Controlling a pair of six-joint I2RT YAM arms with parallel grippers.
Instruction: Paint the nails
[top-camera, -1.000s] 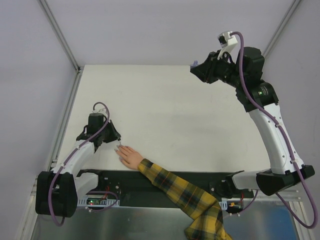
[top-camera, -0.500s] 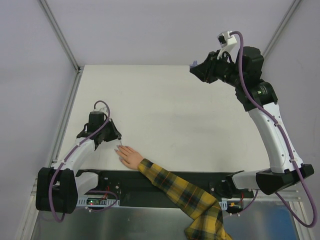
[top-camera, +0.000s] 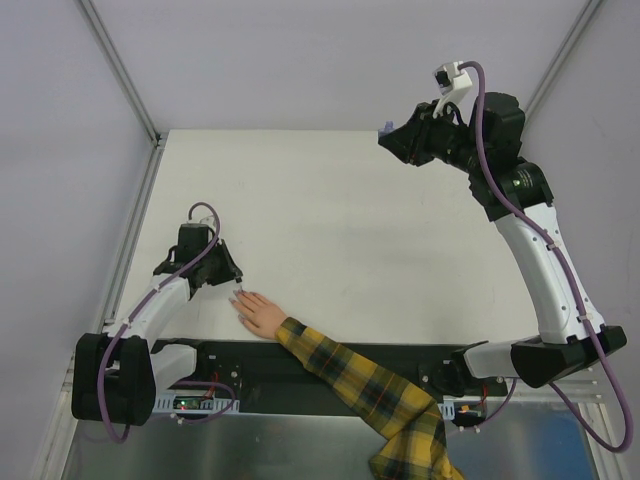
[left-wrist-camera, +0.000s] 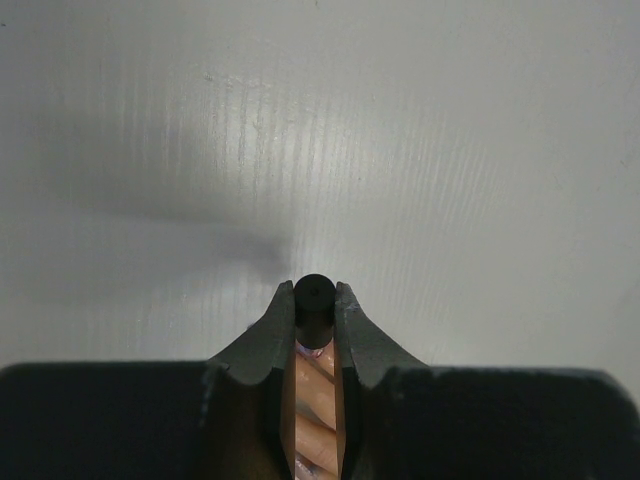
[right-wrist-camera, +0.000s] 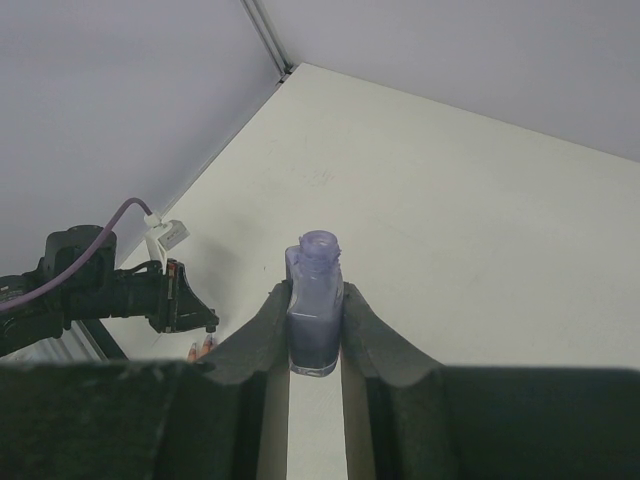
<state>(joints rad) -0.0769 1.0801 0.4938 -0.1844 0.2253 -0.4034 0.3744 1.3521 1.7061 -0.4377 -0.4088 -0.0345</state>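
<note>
A peach mannequin hand with a yellow-and-black plaid sleeve lies at the table's near edge, fingers pointing left. Its nails are tiny and pale. My left gripper is shut on the black cap of the polish brush, right above the fingertips; peach fingers show between its jaws. My right gripper is high at the far right, shut on the open purple polish bottle. The brush tip is hidden.
White table top with metal rails at the left and back corners. A black strip runs along the near edge by the arm bases.
The left gripper has stayed almost still by the fingertips. The right arm has edged a little to the left with the bottle.
</note>
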